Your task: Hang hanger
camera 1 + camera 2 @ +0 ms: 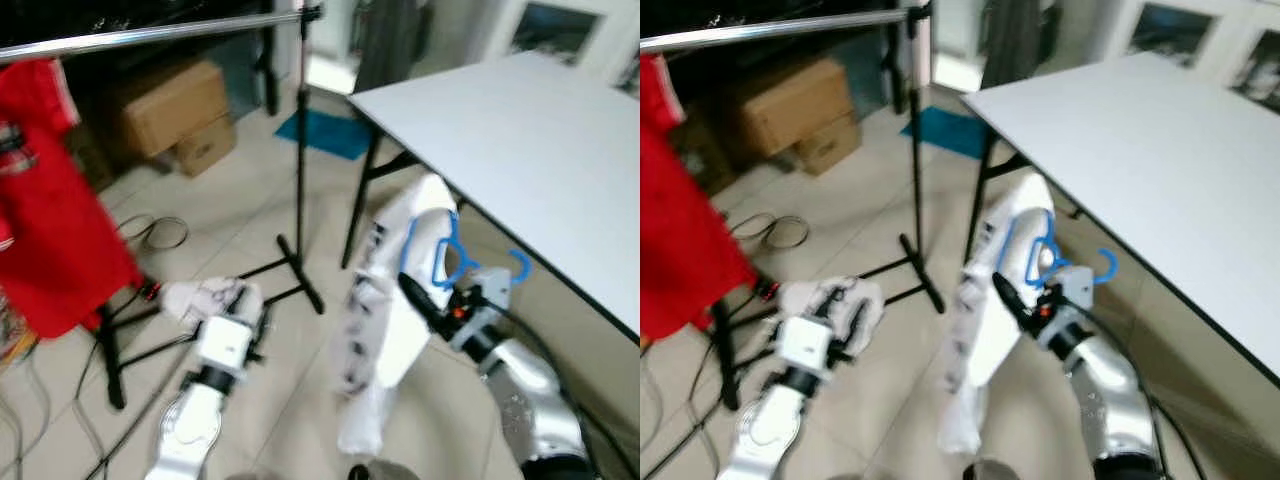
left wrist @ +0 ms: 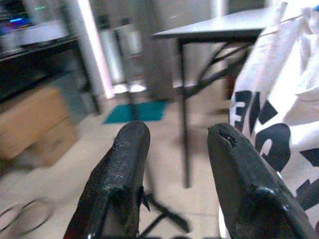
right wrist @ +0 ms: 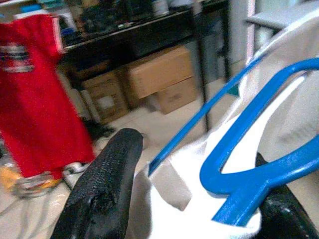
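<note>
Between right gripper [image 3: 189, 199] fingers [image 3: 102, 191]: blue hanger [image 3: 259, 169].

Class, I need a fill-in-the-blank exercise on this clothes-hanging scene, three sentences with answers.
1. The right gripper holds a hanger coloured ____.
2. The garment already hanging on the rail is ____.
3. The left gripper has its fingers ____, holding nothing.

Answers: blue; red; open

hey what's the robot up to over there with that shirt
The right gripper holds a blue hanger carrying a white printed shirt, beside the white folding table. The left gripper is open and holds nothing, high over the tiled floor. The clothes rail, where a red shirt already hangs, is up to the robot's left; the hanger isn't on it yet.
</note>
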Motion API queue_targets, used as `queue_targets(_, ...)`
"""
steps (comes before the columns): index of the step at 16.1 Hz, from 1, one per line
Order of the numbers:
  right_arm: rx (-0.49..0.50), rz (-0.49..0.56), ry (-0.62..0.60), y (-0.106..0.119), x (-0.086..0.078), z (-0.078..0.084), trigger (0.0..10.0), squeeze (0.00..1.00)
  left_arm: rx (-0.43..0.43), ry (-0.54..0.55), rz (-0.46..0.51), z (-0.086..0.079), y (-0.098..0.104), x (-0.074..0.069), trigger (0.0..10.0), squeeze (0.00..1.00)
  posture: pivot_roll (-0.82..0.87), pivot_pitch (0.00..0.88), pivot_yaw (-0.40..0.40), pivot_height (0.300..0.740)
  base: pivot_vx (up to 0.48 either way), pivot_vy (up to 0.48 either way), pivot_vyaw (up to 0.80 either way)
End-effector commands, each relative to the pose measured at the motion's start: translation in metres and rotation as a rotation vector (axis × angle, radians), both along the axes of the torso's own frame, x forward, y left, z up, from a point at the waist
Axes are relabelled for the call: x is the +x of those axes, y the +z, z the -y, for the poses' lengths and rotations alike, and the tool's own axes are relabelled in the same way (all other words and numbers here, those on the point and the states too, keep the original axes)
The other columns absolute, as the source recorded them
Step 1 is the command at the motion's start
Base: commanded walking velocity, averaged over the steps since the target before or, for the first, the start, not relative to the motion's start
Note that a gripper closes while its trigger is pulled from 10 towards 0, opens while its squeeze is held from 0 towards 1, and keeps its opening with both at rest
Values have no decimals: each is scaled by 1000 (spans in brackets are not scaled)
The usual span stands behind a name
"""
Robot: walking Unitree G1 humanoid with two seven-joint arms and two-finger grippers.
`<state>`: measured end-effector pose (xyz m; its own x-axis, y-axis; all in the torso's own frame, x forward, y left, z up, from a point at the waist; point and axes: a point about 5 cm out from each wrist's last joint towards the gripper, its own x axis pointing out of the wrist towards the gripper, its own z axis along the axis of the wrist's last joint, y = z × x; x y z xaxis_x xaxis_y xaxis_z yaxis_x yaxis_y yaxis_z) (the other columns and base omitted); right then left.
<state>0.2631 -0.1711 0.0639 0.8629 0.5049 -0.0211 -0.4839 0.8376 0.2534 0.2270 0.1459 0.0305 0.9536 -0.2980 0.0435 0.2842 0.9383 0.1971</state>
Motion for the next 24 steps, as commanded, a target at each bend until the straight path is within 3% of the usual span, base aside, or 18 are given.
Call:
queue_targets(1,2,52,18,8,3,-6,10000,0,19,15,-4,-9,0,-1,10000,0,-25,35,17,740,0,0,-625)
queue_targets(4,39,151,81,36,14,-16,10000,0,16,16,0,-8,1,1,10000,0,-30,33,14,740,0,0,-623)
queue_targets(8,60,214,-5,61,36,-5,10000,0,9,15,5,-6,2,3,10000,0,-31,29,7,740,0,0,-609)
queue_targets(11,52,222,-53,66,42,0,10000,0,8,20,13,-6,3,4,10000,0,-29,26,3,740,0,0,-581)
queue_targets(19,65,253,-84,75,53,-7,10000,0,8,22,59,-8,16,14,10000,0,-29,17,7,740,0,0,-578)
queue_targets(24,19,264,-182,83,66,-2,10000,0,-6,24,103,-8,28,23,10000,0,-28,16,0,740,0,0,-550)
